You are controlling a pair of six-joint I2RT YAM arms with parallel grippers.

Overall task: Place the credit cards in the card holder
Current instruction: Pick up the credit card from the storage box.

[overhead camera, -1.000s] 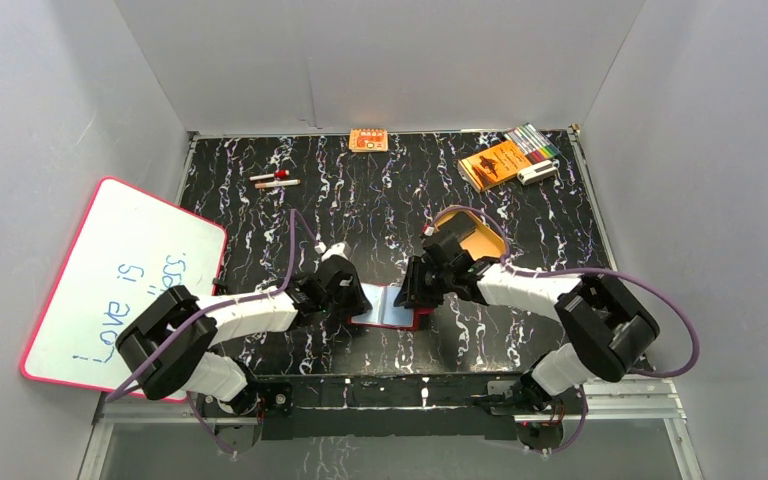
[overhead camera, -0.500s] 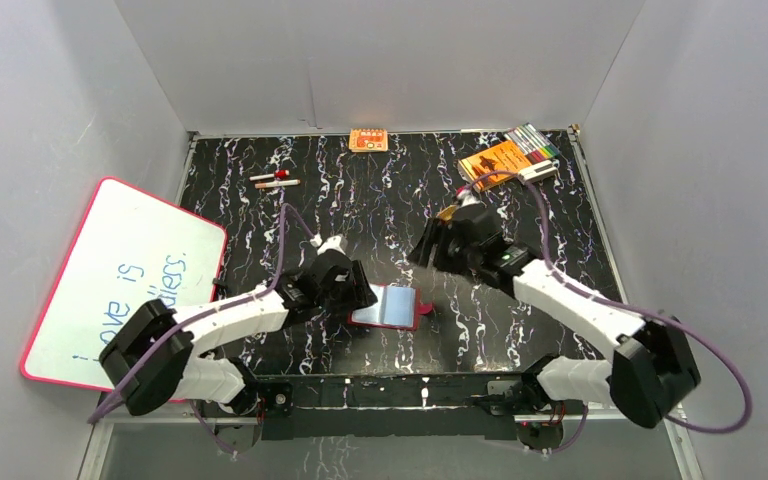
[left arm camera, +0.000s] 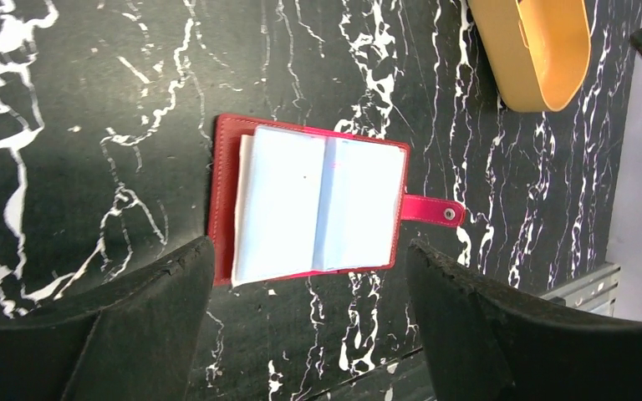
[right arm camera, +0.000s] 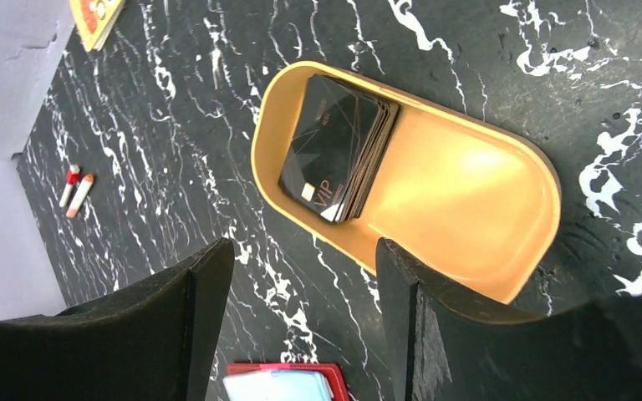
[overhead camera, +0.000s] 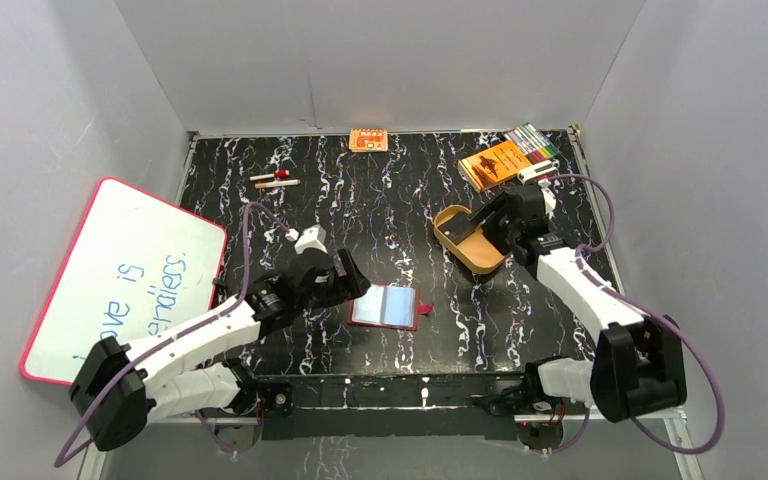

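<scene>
The card holder (overhead camera: 388, 307) lies open on the black marbled table, red cover down and pale blue sleeves up (left arm camera: 313, 205); its near edge also shows in the right wrist view (right arm camera: 280, 384). The credit cards (right arm camera: 334, 146), a dark stack marked VIP, lie in one end of a tan oval tray (right arm camera: 468, 192). My left gripper (overhead camera: 352, 284) hangs open just left of the card holder, jaws wide and empty (left arm camera: 309, 271). My right gripper (overhead camera: 487, 220) is open and empty above the tray's right side (right arm camera: 303, 251), clear of the cards (overhead camera: 456, 232).
A whiteboard (overhead camera: 120, 275) leans at the left. An orange booklet (overhead camera: 493, 163), a marker pack (overhead camera: 532, 140) and a small white object (overhead camera: 538, 172) sit back right. A small orange box (overhead camera: 368, 140) is at the back wall, two short pens (overhead camera: 275, 180) back left.
Both grippers have opened and left the card holder. The left one rose. The right arm swung to the back right and uncovered the tray.
</scene>
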